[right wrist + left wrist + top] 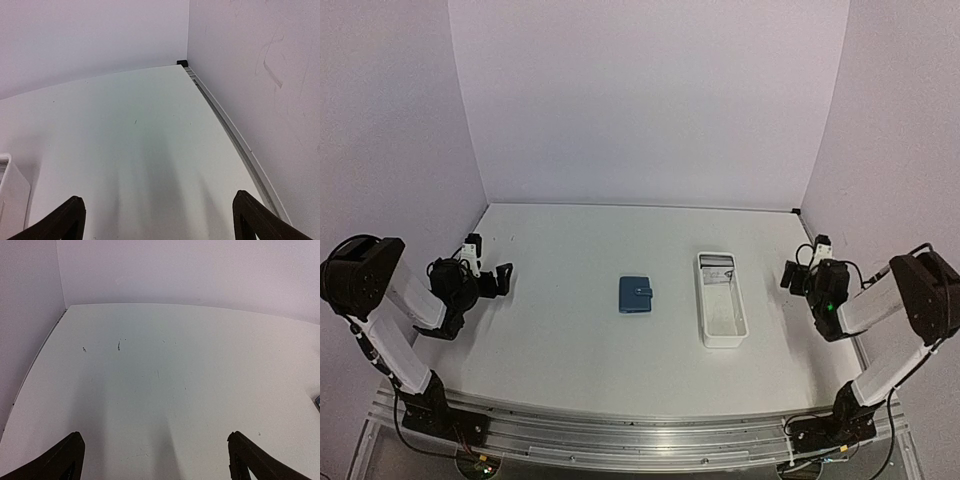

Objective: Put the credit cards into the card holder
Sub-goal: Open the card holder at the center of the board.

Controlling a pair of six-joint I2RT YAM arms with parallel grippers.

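Observation:
The card holder (635, 294) is a small blue wallet lying closed and flat at the table's middle, its strap facing right. A sliver of it shows at the right edge of the left wrist view (318, 401). Pale greyish credit cards (717, 271) seem to lie in the far end of the long white tray (739, 325); I cannot make them out clearly. My left gripper (488, 266) is open and empty at the far left, well away from the wallet; its jaws stand wide apart over bare table (155, 452). My right gripper (803, 262) is open and empty just right of the tray (157, 212).
The white tray stands lengthwise right of the wallet; its corner shows at the left edge of the right wrist view (10, 187). Purple walls close in the table at the back and both sides. A metal rail (235, 135) runs along the right wall.

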